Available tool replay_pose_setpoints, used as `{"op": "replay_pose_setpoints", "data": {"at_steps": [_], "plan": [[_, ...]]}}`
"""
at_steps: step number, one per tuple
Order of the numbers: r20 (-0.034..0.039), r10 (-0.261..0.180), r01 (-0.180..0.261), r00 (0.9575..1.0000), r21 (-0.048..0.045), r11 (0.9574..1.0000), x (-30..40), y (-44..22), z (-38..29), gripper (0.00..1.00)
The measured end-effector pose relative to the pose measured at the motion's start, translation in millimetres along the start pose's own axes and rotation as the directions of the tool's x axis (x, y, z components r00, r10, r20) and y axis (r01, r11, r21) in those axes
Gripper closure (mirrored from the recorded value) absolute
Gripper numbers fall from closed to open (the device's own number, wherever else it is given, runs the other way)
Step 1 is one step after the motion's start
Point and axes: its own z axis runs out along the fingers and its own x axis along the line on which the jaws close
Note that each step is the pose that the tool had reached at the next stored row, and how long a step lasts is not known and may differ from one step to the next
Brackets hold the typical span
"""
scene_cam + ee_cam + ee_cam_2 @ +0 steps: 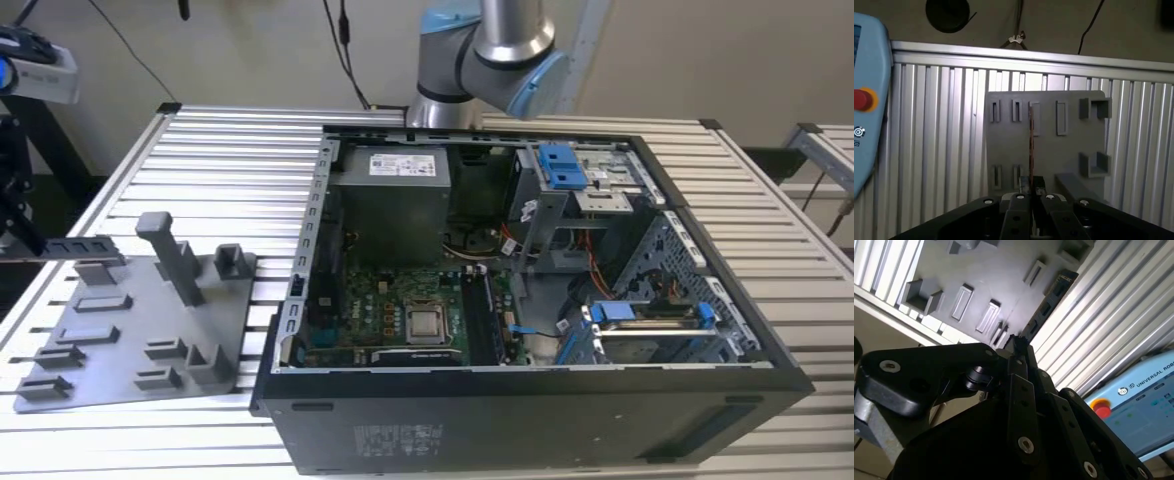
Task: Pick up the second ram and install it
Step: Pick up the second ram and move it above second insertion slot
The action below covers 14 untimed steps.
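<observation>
Dark second ram [80, 247] level in gripper [1031, 189]

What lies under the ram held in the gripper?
Under the second ram lies the grey tray with its slots and posts, on the slatted table. The gripper and the stick itself cover a strip of the tray.

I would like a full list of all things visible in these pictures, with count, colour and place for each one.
computer case: one, black, open, on the table at the exterior view's right
tray: one, grey, with upright posts, on the table at the exterior view's left
table: one, silver, slatted
teach pendant: one, light blue with red button, near the tray
second ram: one, dark, held above the tray
arm: one, silver and light blue, beyond the case
claw: one, black, shut on the second ram
</observation>
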Motion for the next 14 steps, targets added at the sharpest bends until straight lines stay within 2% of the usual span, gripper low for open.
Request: {"op": "replay_pose_setpoints", "data": {"at_steps": [8, 9, 14], "plan": [[0.0004, 0.001, -0.001, 1.0, -0.0082, 1.0, -1.8, 0.2, -27.0, 0.86], [0.0003, 0.001, -0.001, 1.0, -0.0085, 1.0, -1.9, 0.2, -28.9, 0.86], [0.0005, 0.001, -0.001, 1.0, -0.0083, 1.0, -1.9, -0.1, -29.1, 0.86]]}}
